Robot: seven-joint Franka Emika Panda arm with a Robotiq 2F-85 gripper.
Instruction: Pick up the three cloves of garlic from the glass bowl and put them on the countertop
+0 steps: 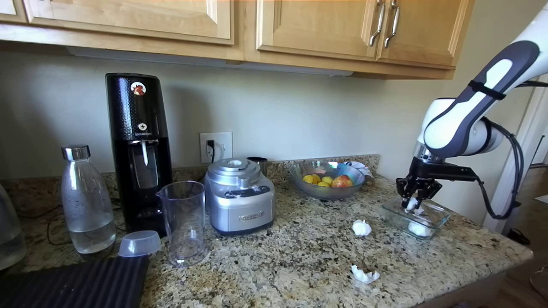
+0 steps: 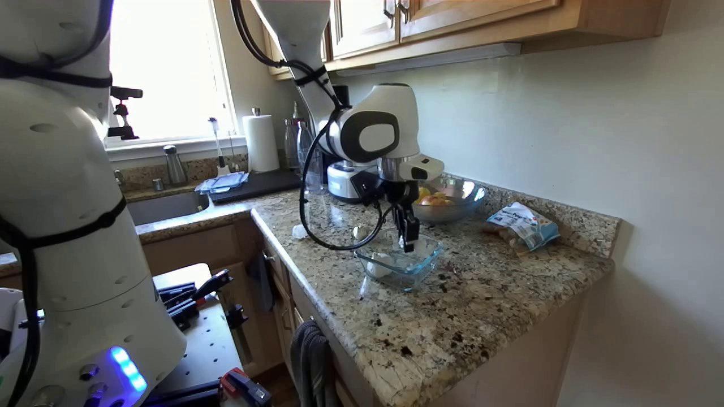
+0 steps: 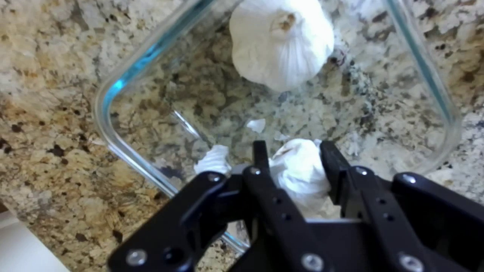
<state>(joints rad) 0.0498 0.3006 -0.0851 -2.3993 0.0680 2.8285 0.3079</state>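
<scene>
Gripper: pointing down at the glass dish, its fingers closed against both sides of a garlic bulb.
Held bulb: within the dish's outline; whether it touches the bottom, I cannot tell.
Second garlic bulb: in the dish, apart from the fingers.
Third garlic bulb: on the granite countertop, near the dish.
White garlic scrap: also on the countertop.
Glass fruit bowl: behind, holding fruit.
</scene>
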